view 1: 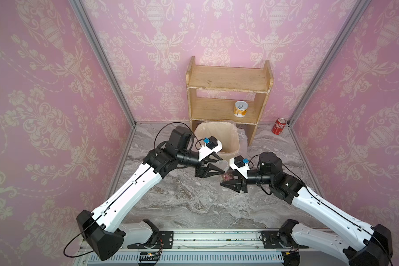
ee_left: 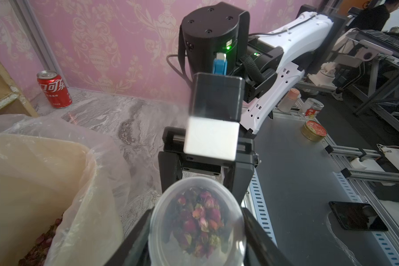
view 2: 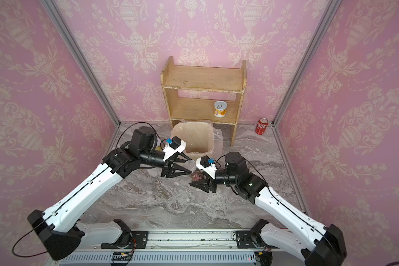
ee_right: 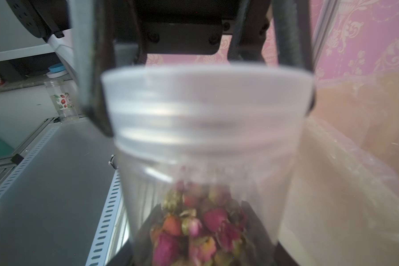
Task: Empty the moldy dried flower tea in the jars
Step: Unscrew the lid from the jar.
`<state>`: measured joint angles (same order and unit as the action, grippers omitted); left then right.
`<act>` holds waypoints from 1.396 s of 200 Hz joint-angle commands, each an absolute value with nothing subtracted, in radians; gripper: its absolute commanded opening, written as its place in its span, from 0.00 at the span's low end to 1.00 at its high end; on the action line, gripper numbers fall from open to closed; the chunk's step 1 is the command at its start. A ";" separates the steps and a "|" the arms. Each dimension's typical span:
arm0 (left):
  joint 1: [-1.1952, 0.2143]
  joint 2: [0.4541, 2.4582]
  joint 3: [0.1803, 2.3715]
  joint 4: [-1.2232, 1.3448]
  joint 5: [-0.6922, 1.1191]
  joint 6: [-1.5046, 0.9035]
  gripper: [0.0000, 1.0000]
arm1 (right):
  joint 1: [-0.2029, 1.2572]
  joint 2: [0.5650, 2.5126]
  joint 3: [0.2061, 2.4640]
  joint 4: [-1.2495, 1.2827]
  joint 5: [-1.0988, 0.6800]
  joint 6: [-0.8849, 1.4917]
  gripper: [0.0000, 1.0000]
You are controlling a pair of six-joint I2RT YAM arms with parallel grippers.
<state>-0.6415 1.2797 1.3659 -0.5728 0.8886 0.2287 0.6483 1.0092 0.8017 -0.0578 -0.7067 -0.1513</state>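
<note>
Jar (view 1: 225, 173): just before the bin (view 1: 215, 124), between both grippers, tea (ee_right: 194, 228) heaped inside, lid (ee_right: 205, 96) on.
Right gripper (view 1: 227, 180): clamped on the jar's body.
Left gripper (view 1: 222, 166): closed around the lid.

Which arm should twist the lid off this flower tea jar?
Left. Its end effector sits around the lid, a finger on each side, while the right end effector holds the jar body below. So the right probably steadies and the left twists.
</note>
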 commanded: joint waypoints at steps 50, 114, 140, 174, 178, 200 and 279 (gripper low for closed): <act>-0.754 1.322 1.478 -0.501 0.357 -0.418 0.08 | 0.675 0.965 0.731 0.102 -0.375 -0.208 0.16; -0.802 1.387 1.575 -0.554 0.253 -0.606 0.14 | 0.707 0.973 0.726 0.112 -0.296 -0.241 0.15; -0.802 1.387 1.568 -0.535 0.248 -0.599 0.20 | 0.709 0.968 0.718 0.121 -0.291 -0.237 0.15; -0.802 1.370 1.533 -0.470 0.322 -0.542 0.41 | 0.710 0.960 0.715 0.121 -0.299 -0.230 0.16; -0.802 1.367 1.526 -0.460 0.335 -0.533 0.42 | 0.710 0.959 0.713 0.120 -0.298 -0.230 0.16; -0.801 1.350 1.486 -0.403 0.420 -0.485 0.51 | 0.710 0.952 0.710 0.121 -0.300 -0.220 0.16; -0.800 1.348 1.487 -0.471 0.530 -0.325 0.70 | 0.710 0.943 0.707 0.114 -0.302 -0.212 0.16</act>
